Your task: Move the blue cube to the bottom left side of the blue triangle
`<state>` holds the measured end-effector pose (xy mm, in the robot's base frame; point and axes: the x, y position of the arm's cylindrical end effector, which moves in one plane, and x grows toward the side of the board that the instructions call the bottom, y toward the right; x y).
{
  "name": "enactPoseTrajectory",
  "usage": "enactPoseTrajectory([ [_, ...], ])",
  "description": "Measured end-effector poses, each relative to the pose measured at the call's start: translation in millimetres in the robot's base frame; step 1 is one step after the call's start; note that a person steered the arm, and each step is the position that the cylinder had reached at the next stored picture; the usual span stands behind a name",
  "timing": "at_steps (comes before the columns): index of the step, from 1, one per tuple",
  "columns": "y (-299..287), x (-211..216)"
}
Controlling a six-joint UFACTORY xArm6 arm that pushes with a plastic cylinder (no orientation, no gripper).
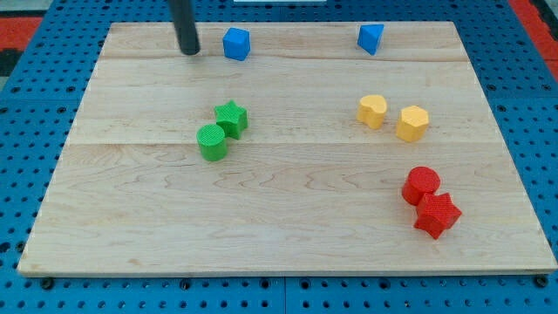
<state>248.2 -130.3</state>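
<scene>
The view is filled mostly by a pale wooden table, made of joined planks and set upon a blue pegboard surface that shows around its edges. A straight dark rod is seen coming down from the view's top, left of centre; no claw is fitted to it, so nothing can be said of a claw being wide, narrow or holding anything. My tip is set on the table near its top edge, just to the view's left of the blue cube, with a narrow gap between them; contact cannot be made out.

The blue cube is placed near the view's top, a little left of centre. The blue triangle is found well apart from it, further to the view's right along the same top strip of the table.

Toward the bottom right, a red cylinder and a red star are seen touching, the star lying below and slightly right of the cylinder. At mid-right, a yellow heart and a yellow hexagon are set just beside each other, with a small gap. Left of centre, a green star and a green cylinder are seen touching, the cylinder lying below and left of the star.
</scene>
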Motion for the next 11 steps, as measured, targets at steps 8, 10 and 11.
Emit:
enactPoseTrajectory([
  [8,149,-25],
  [10,222,9],
  [11,223,9],
])
